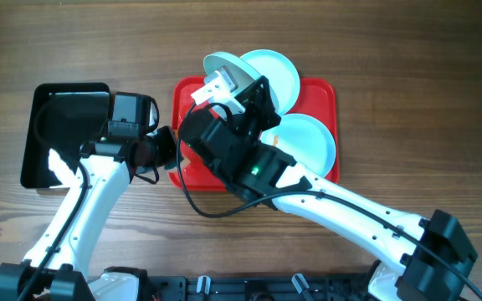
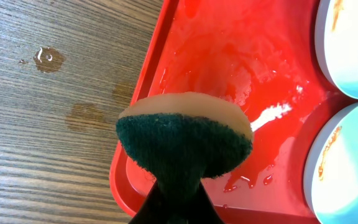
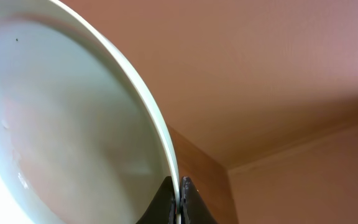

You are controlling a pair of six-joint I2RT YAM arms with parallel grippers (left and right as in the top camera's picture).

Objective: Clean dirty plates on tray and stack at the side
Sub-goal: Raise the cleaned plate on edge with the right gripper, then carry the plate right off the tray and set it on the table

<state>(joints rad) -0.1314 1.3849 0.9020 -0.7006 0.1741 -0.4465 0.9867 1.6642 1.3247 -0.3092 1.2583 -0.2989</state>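
Nearest, the left gripper (image 2: 174, 198) is clamped on a green-faced sponge (image 2: 185, 140), poised over the left edge of the wet red tray (image 2: 229, 68), seemingly ready to scrub. On the tray's right side lie two plates (image 2: 347, 168), pale blue and streaked orange-brown. Farther back, the right gripper (image 3: 180, 194) pinches the rim of a third plate (image 3: 73, 124), tilted up off the tray, probably offered for wiping. Its face looks pale and mostly clean.

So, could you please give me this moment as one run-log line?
left gripper: shut on sponge, over tray, wet left edge | right gripper: shut on raised plate, at rim | smeared plates: two, on tray
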